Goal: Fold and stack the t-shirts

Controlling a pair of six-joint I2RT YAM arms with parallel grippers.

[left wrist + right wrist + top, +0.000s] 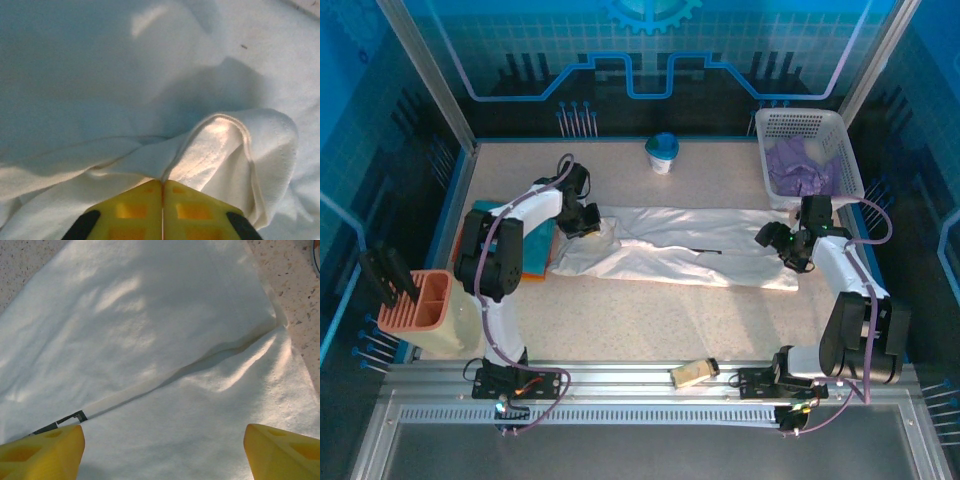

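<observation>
No legible words, brands or numbers anywhere. White t-shirt (165,315): small black label (60,422) with pale edging lies on it along the centre fold; whatever is printed there is too small to read. Back wall (770,40), beyond the t-shirt: blue gear emblem (650,12), no lettering on it.

Overhead view: blue-tinted, sharp. Left wrist view: deep bluish shadow across upper white t-shirt (100,75). Right wrist view: bright, soft dappled highlights.
</observation>
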